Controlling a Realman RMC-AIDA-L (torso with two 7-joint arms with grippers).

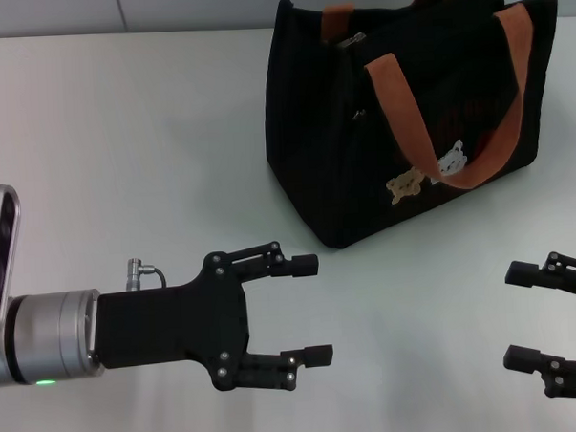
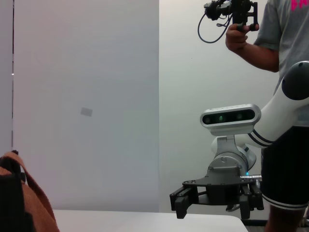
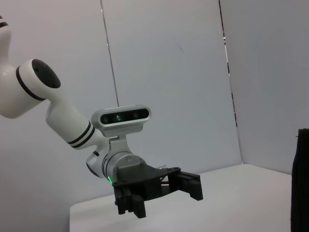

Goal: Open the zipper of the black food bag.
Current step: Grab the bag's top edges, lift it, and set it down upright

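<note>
**Inspector:** Toward the far right corner of the white desk (image 1: 123,166) stands the black food bag (image 1: 343,166), upright, its near orange-brown handle hanging down over the front and the bear patches (image 1: 430,174) on the side facing the near edge. Where is the fastening?

**Assistant:** The zipper (image 1: 350,40) runs along the bag's top edge; its silver end shows near the far handle, and whether it is shut along its whole length cannot be told.

**Inspector:** And the arms?

**Assistant:** The left gripper (image 1: 309,309) hovers over the near left part of the desk, fingers spread, grasping nothing, close to the bag. The right gripper (image 1: 522,317) sits at the near right edge, likewise released and empty-handed. A person (image 2: 285,43) stands behind the right arm in the left wrist view.
</note>
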